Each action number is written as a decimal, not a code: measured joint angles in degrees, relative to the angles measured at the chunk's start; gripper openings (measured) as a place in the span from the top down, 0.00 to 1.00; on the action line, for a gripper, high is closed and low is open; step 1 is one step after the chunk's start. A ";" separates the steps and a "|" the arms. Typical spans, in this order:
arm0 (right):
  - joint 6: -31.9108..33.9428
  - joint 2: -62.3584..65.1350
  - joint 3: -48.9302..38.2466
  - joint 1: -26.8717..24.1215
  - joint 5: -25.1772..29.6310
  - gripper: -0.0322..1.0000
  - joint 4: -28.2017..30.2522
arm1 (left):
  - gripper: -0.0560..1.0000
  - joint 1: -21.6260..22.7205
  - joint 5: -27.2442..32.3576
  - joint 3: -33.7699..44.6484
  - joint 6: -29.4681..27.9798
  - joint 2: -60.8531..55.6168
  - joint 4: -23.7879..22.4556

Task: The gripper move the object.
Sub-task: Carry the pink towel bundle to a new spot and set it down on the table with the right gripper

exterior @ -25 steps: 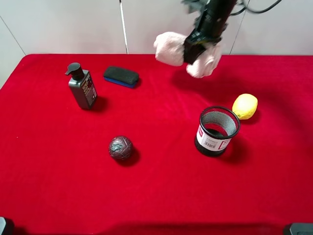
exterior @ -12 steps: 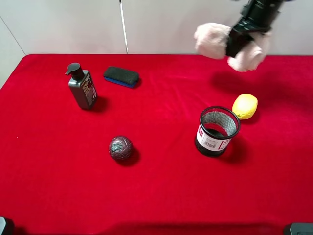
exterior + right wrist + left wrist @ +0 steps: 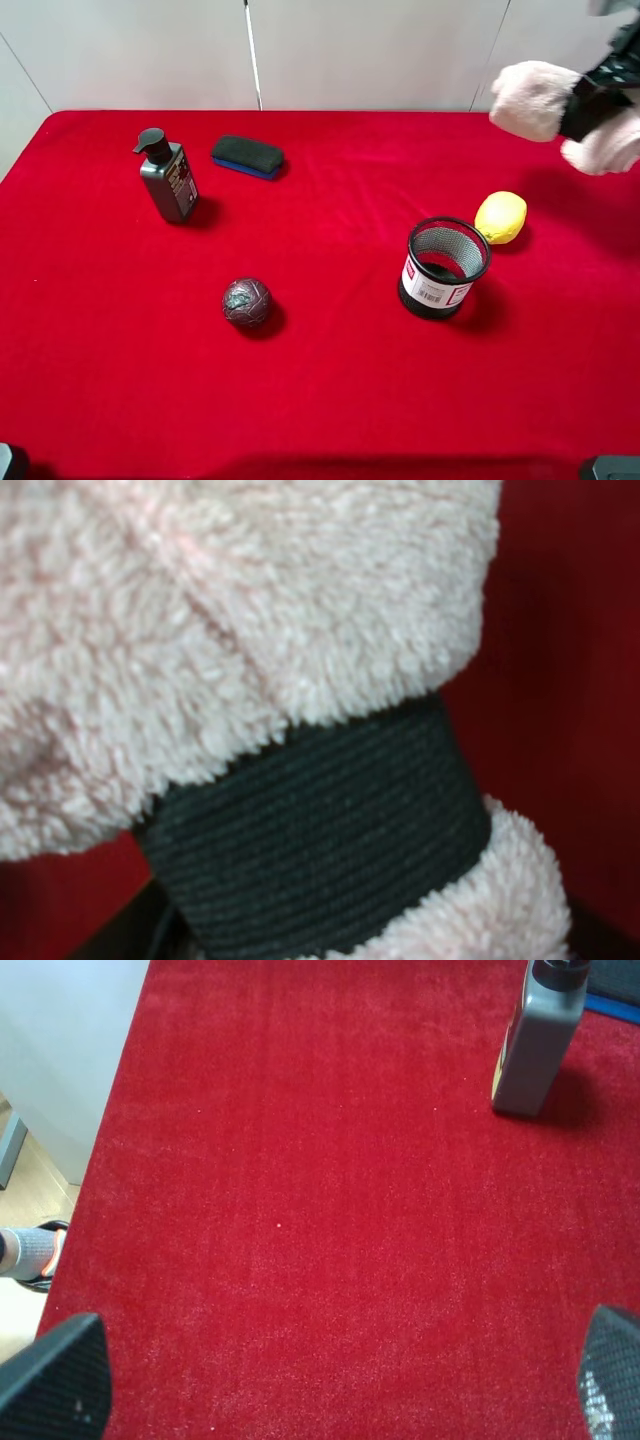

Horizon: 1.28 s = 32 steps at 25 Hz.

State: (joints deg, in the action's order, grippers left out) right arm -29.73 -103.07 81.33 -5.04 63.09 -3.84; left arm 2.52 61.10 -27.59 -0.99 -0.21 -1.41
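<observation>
The pale pink fluffy towel hangs in the air at the far right of the exterior view, above the red cloth and behind the lemon. My right gripper is shut on it at the black band between the two lobes. In the right wrist view the towel and its black band fill the frame, and the fingers are almost hidden. My left gripper is open and empty, high over bare red cloth near the table's left edge; only its two fingertips show.
On the red cloth stand a grey pump bottle, also in the left wrist view, a black eraser, a dark ball, a black mesh cup and a yellow lemon beside the cup.
My right gripper has carried the towel to the right, from above the back middle of the table to the far right edge. Nothing on the cloth has moved.
</observation>
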 joint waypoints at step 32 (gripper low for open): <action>6.97 16.24 -31.69 -12.83 -17.98 0.59 -2.71 | 0.08 0.00 0.00 0.00 0.00 0.00 0.00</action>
State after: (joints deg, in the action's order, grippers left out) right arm -22.76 -86.82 49.65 -17.87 45.11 -6.54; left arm 2.52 61.10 -27.59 -0.99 -0.21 -1.41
